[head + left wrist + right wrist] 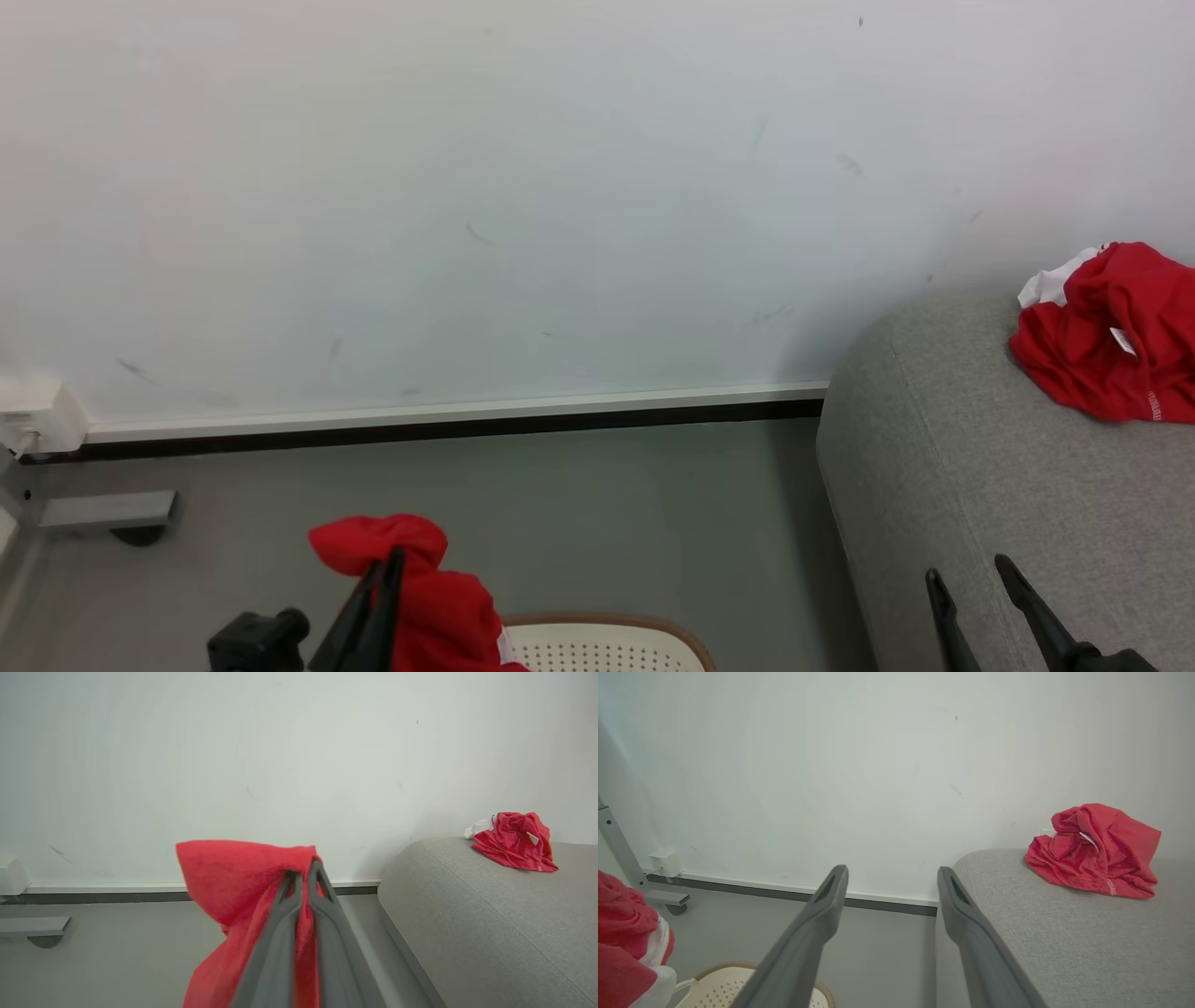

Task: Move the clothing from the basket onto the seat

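My left gripper (387, 563) (302, 870) is shut on a red garment (420, 588) (233, 882) that hangs from its fingers above the cream basket (607, 644) (719, 984). The same garment, with a white panel, shows at the left edge of the right wrist view (626, 933). A second red garment (1116, 331) (514, 842) (1097, 851) lies crumpled on the grey seat (990, 485) (490, 924) (1064, 933), near the wall. My right gripper (971, 571) (892, 877) is open and holds nothing, over the seat's left edge.
A white wall with a dark baseboard (448, 425) runs behind. A grey metal foot with a caster (112, 513) and a white box (33, 415) sit at the far left. Grey floor (607, 504) lies between basket, seat and wall.
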### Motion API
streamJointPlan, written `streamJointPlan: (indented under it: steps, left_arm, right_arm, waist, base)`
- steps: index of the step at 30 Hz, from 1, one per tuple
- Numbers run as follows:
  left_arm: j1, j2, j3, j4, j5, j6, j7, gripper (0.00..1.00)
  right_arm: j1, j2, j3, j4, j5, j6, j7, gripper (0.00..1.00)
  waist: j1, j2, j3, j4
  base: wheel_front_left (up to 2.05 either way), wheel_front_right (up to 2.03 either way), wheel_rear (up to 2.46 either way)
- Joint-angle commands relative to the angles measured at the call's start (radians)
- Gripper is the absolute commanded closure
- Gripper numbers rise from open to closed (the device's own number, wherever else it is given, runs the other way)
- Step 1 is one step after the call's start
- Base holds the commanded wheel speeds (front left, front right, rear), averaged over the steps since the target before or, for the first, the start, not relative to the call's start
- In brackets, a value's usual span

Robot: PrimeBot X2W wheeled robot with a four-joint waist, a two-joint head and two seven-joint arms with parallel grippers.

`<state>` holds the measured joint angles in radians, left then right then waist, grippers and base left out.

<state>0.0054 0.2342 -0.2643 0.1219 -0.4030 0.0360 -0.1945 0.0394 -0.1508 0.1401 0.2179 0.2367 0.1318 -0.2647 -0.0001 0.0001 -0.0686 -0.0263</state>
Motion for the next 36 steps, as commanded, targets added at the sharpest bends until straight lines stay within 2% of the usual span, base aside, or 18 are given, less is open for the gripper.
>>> streamJointPlan:
  steps: [1,8,14,20,28,36]
  left_arm:
    - [-0.004,0.006,-0.002,-0.012,0.002,-0.002,0.005,1.00]
    - [-0.034,-0.009,-0.041,-0.095,0.001,-0.016,0.034,1.00]
    - [-0.076,-0.024,-0.094,-0.156,0.018,-0.035,0.077,1.00]
    - [-0.125,-0.067,-0.154,-0.187,0.025,-0.045,0.102,1.00]
    - [-0.183,-0.136,-0.281,-0.166,0.044,-0.083,0.120,1.00]
    - [-0.211,-0.168,-0.390,-0.147,0.044,-0.102,0.127,1.00]
  right_arm:
    - [-0.017,-0.002,0.007,-0.013,0.005,-0.002,0.001,0.00]
    - [-0.051,-0.039,0.134,-0.081,0.049,-0.002,0.001,0.00]
    - [-0.108,-0.090,0.301,-0.121,0.104,-0.002,0.005,0.00]
    - [-0.185,-0.118,0.427,-0.132,0.141,-0.002,0.015,0.00]
    - [-0.269,-0.105,0.561,-0.093,0.185,-0.002,0.017,0.00]
    - [-0.319,-0.086,0.611,-0.025,0.205,-0.002,0.010,0.00]
  waist:
    - [0.0001,-0.0001,0.000,-0.001]
    - [0.0001,-0.0001,0.002,-0.005]
    - [0.0001,-0.0001,0.006,-0.010]
    - [0.0001,-0.0001,0.013,-0.017]
    - [0.0001,-0.0001,0.023,-0.032]
    - [0.0001,-0.0001,0.026,-0.044]
  base:
    - [0.00,0.00,0.00]
    - [0.00,0.00,0.00]
    - [0.00,0.00,0.00]
    - [0.00,0.00,0.00]
    - [0.00,0.00,0.00]
    - [0.00,0.00,0.00]
